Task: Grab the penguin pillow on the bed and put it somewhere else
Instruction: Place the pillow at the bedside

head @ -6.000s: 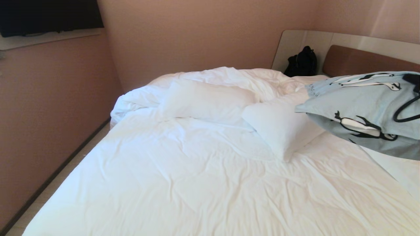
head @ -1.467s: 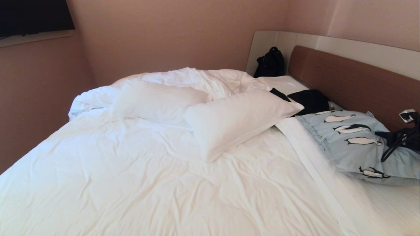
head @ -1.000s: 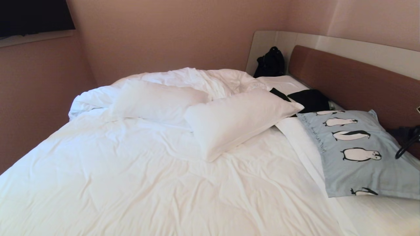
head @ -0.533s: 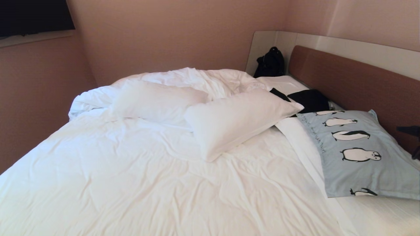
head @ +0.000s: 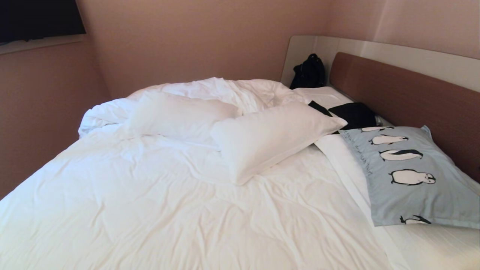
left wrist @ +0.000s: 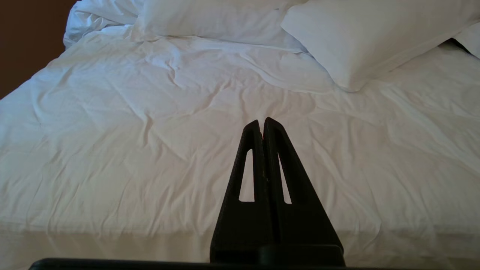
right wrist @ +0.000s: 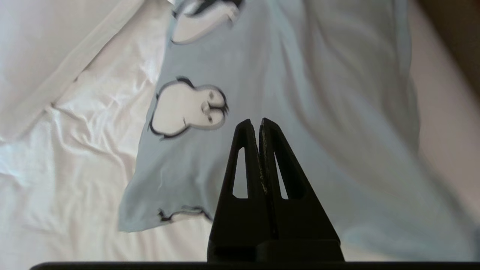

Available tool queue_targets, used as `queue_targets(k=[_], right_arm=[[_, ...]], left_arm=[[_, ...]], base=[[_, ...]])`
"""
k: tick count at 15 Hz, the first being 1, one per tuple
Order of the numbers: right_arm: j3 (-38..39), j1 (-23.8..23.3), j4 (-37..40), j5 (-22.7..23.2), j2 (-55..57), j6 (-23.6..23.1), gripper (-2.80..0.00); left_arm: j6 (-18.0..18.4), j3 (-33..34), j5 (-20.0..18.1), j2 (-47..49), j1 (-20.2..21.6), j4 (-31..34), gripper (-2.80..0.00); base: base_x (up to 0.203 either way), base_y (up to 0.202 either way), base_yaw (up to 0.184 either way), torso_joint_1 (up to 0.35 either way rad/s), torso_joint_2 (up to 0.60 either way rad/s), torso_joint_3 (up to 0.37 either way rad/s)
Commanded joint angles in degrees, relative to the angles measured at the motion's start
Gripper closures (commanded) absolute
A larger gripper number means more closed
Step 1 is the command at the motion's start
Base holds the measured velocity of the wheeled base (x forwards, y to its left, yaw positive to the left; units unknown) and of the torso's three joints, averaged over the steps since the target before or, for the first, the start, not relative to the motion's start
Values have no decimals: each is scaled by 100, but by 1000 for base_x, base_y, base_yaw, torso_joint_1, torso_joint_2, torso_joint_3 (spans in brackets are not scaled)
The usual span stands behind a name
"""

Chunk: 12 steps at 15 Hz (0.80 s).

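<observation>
Pale-blue penguin pillow lies released; my right gripper, pressed together and empty above it, could snag the fabric.

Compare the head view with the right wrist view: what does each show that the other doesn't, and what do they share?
Only the head view shows the bunched duvet and a black bag in the corner; neither arm appears there. Only the right wrist view shows the right gripper, shut and empty, above the pillow. Both show the penguin pillow lying flat on the bed and the white sheet beside it.
</observation>
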Motion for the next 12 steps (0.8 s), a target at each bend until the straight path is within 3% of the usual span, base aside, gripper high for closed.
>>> queue_targets(k=[1, 3, 4, 6, 8, 10, 12], right_arm=[[265, -71, -5, -281, -13, 1207, 0], [362, -86, -18, -521, 194, 1503, 0], [364, -132, -21, -537, 280, 1655, -280], [326, -202, -36, -552, 435, 1798, -280], [261, -323, -77, -563, 623, 1600, -280], [-5, -436, -160, -544, 904, 868, -280], [-333, -477, -209, -559, 1146, -271, -280]], left_arm=[[0, 0, 2, -2, 1, -2, 0], [0, 0, 2, -2, 1, -2, 0], [0, 0, 2, -2, 1, -2, 0], [6, 0, 2, -2, 1, -2, 0], [8, 0, 2, 1, 1, -2, 0], [0, 0, 2, -2, 1, -2, 0], [9, 0, 2, -2, 1, -2, 0]], base=[[0, 0, 0, 0, 0, 0], [0, 0, 0, 0, 0, 0], [0, 0, 0, 0, 0, 0], [0, 0, 0, 0, 0, 0], [0, 0, 0, 0, 0, 0], [0, 0, 0, 0, 0, 0], [0, 0, 0, 0, 0, 0]])
